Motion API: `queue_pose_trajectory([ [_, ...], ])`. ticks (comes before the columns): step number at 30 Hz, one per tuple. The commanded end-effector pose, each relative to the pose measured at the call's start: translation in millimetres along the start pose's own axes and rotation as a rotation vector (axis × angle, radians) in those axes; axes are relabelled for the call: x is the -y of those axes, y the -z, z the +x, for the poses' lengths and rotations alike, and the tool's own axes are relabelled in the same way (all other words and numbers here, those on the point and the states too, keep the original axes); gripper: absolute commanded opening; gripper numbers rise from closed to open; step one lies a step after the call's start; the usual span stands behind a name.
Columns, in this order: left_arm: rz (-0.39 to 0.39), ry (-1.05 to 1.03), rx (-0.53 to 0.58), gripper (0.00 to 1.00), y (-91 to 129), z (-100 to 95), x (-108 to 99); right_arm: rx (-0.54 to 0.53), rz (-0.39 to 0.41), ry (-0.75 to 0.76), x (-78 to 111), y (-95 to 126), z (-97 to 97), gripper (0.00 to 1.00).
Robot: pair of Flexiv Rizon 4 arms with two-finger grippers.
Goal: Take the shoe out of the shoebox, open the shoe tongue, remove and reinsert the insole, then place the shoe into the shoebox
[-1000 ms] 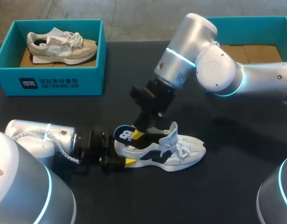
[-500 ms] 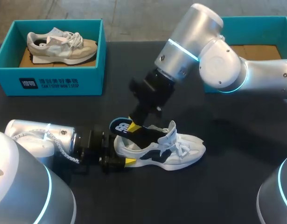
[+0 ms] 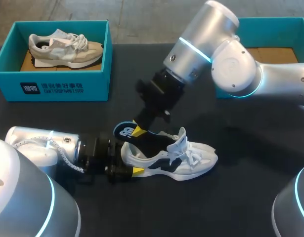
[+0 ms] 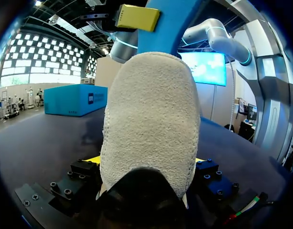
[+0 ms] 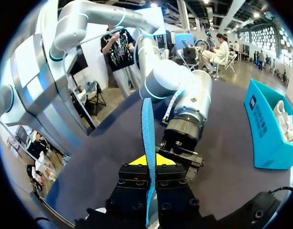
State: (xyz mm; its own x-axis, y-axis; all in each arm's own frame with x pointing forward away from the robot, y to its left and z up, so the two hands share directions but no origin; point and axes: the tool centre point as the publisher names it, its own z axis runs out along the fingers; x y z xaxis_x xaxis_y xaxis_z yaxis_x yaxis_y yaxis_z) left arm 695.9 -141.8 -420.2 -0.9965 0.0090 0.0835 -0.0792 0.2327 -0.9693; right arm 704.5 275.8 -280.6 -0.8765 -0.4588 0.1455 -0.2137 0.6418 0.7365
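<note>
The white shoe (image 3: 174, 159) lies on its sole in the near middle of the dark table (image 3: 250, 148), toe to the right and heel to the left; the left pincer (image 3: 123, 162) is clamped on the heel from two sides, which the left wrist view shows filling the gap between its yellow tips. The right pincer (image 5: 148, 161) is pressed onto the blue insole (image 3: 125, 132), pinching its heel end edge-on; that end stands raised above the collar, while the front of it runs down into the shoe and is hidden there.

The step in hand looks to be drawing the insole out. To do it well, the pull should probably run up and leftward, along the line of the insole, not straight up; a straight lift would bend it against the tongue (image 3: 183, 138) and the laces. The left pincer ought to hold the heel down on the table, so the shoe does not rise with it; if the toe lifts, ease off and change the angle. The pinch sits near the insole's edge, so a slow, even draw is safer than a jerk.

The empty teal shoebox (image 3: 263, 23) waits at the far right; a second shoebox (image 3: 58, 86) at the far left holds a beige shoe (image 3: 65, 48).
</note>
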Motion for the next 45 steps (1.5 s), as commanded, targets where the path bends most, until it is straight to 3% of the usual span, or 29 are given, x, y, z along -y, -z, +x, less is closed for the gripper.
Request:
queue_pose_trajectory([
  [1,-0.002,0.000,-0.003,0.00,-0.8,-1.0,-0.4,-0.002,-0.002,0.006,-3.9,-2.8,-3.4,0.00],
  [8,-0.002,0.000,-0.003,0.00,-0.8,-1.0,-0.4,0.041,-0.039,0.027,-11.0,5.1,-3.2,0.00],
  [22,-0.002,0.000,-0.003,0.00,-0.8,-1.0,-0.4,0.144,-0.047,0.097,-49.9,41.1,-3.5,0.00],
  [25,-0.002,0.000,-0.003,0.00,-0.8,-1.0,-0.4,0.170,-0.098,0.093,-57.1,51.6,-3.5,0.00],
  [28,-0.002,0.000,-0.003,0.00,-0.8,-1.0,-0.4,0.216,-0.189,0.013,-59.2,60.1,-5.4,0.00],
  [45,-0.002,0.000,-0.003,0.00,-0.8,-1.0,-0.4,0.230,-0.189,0.001,-60.4,61.9,-5.9,0.00],
])
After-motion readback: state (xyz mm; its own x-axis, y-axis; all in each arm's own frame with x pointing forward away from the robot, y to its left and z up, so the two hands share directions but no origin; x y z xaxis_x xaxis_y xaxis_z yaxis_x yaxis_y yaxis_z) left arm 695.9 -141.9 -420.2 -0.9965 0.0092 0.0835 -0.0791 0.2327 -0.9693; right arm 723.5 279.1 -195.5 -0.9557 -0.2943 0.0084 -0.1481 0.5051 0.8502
